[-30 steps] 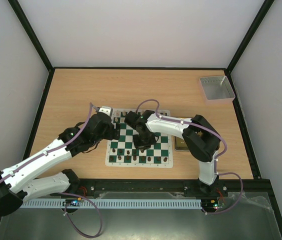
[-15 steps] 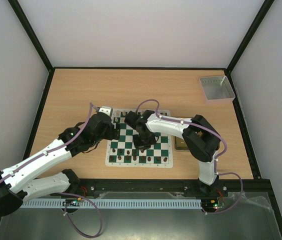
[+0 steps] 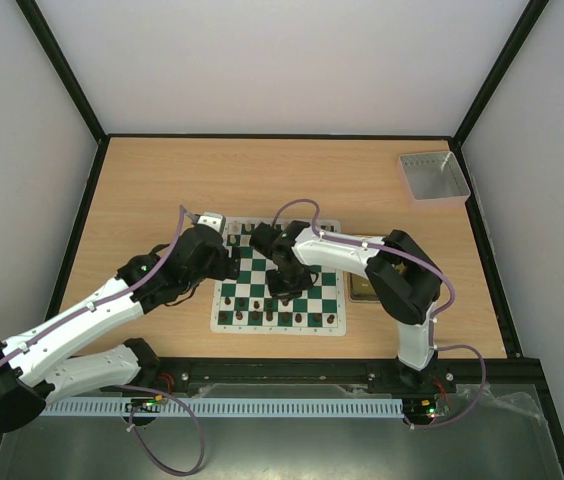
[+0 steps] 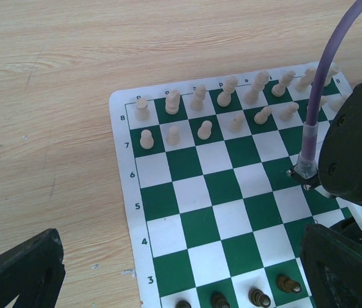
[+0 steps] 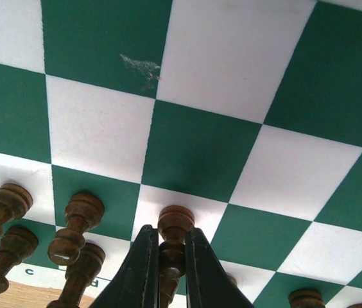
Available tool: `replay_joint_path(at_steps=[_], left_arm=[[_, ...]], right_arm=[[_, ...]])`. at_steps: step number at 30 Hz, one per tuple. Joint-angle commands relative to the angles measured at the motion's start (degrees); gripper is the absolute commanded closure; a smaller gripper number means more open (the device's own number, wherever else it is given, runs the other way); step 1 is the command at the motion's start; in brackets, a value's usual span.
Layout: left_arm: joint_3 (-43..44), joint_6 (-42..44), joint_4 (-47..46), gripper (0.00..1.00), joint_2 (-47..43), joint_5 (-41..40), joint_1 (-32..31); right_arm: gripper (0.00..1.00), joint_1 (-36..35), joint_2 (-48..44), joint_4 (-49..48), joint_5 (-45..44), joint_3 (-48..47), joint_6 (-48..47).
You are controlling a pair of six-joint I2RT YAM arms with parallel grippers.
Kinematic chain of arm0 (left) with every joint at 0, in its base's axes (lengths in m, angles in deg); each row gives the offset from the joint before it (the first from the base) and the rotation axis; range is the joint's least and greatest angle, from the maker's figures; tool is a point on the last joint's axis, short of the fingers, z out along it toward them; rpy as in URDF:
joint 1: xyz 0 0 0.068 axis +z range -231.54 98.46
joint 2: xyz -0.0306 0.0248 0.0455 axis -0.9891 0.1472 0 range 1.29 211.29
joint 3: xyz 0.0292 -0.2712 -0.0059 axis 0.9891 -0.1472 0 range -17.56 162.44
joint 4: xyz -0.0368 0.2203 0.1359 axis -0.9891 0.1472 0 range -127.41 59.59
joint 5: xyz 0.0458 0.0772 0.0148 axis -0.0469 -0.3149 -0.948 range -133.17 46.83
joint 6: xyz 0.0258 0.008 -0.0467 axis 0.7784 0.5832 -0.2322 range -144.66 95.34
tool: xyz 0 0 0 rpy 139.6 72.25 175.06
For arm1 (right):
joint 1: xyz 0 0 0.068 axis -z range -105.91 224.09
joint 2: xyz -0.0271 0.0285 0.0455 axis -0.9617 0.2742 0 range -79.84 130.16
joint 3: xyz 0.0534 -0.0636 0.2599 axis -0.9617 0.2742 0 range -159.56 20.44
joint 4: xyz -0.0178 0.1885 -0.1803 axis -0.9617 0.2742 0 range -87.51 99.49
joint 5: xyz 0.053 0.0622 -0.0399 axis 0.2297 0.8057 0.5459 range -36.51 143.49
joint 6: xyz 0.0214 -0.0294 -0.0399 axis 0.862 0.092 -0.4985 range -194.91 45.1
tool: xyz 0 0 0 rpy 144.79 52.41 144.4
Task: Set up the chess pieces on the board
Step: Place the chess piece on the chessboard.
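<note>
Fingers of my left gripper point(image 4: 181, 273) are wide apart and hold nothing, by the left edge of the board point(image 4: 190, 192). Cream chess pieces point(image 4: 198, 97) stand in its far rows. My right gripper point(image 5: 166, 253) is pinched tight on a dark brown piece point(image 5: 175, 221), beside the other dark ones.

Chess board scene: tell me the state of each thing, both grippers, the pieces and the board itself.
Left gripper: open, holding nothing, over the left edge of the board.
Right gripper: shut on a dark pawn.
Dark pawn: upright between the fingers.
Dark pieces: standing in the near rows.
Pale pieces: lined up in the two far rows.
Board: flat on the table.
</note>
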Motion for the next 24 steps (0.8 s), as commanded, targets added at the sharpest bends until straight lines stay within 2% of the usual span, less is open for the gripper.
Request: replay_joint_path(at_steps=[1, 24], left_arm=[[0.36, 0.06, -0.05, 0.01, 0.14, 0.22, 0.27], [0.38, 0.24, -0.19, 0.01, 0.22, 0.66, -0.17]], right_arm=[[0.95, -0.53, -2.51, 1.65, -0.87, 1.19, 0.83], [0.95, -0.8, -1.52, 0.68, -0.34, 0.58, 1.32]])
